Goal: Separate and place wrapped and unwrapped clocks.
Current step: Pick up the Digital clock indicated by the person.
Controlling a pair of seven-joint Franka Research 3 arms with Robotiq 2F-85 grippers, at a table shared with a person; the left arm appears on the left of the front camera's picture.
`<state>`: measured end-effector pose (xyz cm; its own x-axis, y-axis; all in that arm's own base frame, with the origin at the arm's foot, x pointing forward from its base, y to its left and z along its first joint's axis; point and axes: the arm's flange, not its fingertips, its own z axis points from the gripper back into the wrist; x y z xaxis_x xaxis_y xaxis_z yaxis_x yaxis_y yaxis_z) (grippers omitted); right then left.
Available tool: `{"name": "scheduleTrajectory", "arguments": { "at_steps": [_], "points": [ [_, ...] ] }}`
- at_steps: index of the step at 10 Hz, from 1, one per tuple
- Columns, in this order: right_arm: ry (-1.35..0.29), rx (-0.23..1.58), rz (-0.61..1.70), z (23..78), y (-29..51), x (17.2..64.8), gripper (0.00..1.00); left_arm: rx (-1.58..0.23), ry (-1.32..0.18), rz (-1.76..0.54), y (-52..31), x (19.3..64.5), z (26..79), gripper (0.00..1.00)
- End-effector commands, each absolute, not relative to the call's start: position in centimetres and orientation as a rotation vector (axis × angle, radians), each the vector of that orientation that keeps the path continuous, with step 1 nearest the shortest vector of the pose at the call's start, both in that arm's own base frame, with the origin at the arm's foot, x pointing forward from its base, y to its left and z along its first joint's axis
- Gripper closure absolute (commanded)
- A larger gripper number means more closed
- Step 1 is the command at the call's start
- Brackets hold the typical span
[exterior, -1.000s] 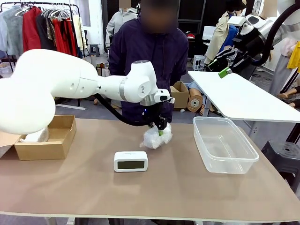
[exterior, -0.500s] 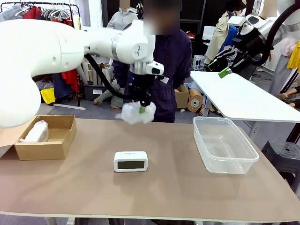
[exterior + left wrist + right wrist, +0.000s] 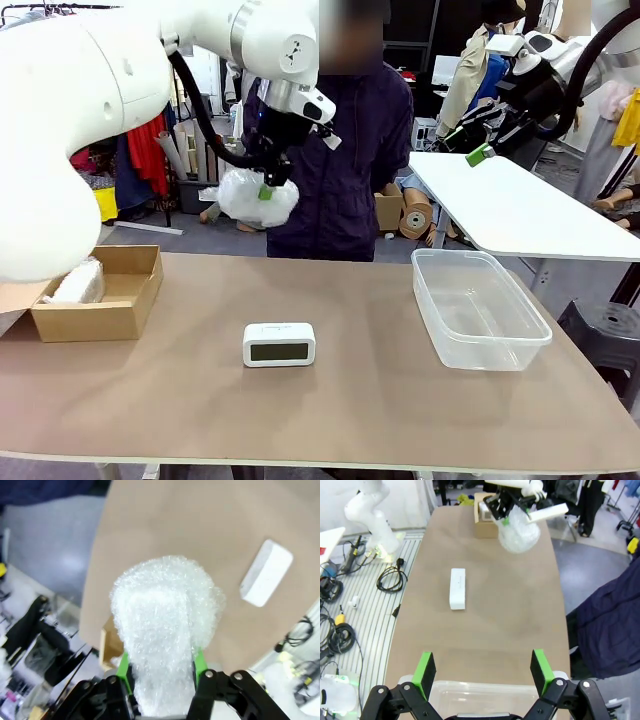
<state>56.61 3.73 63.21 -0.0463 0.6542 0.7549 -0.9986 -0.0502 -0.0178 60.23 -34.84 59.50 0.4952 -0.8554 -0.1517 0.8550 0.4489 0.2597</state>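
My left gripper [image 3: 266,189] is shut on a wrapped clock [image 3: 257,196], a lumpy bundle of bubble wrap, held high above the table's far edge, left of centre. In the left wrist view the bundle [image 3: 162,622] sits between the green pads [image 3: 123,664]. The unwrapped clock [image 3: 279,344], white with a dark display, lies on the table in the middle; it appears too in the wrist views [image 3: 266,573] [image 3: 457,588]. A second wrapped bundle [image 3: 79,283] lies in the cardboard box [image 3: 128,305]. My right gripper [image 3: 482,672] stands open and empty above the clear tub [image 3: 485,696].
The clear plastic tub [image 3: 522,350] stands at the table's right side. The cardboard box sits at the left edge. A person in a dark top [image 3: 345,150] stands at the far side. A white table [image 3: 520,210] is beyond on the right.
The left arm has lifted the wrapped bundle off the table and carried it up and to the left. The unwrapped clock and the right gripper have not moved.
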Motion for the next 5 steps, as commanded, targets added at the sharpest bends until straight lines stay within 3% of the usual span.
{"name": "scheduleTrajectory", "arguments": {
  "at_steps": [1,5],
  "points": [
    [-0.653,0.656,1.501,63.5,4.0,56.7,0.0,0.453,-0.022,-0.983,-36.3,62.6,63.8,1.0],
    [-0.653,0.656,1.501,63.5,4.0,56.7,0.0,0.65,-0.087,-0.875,-34.4,60.8,69.3,1.0]
  ]
}}
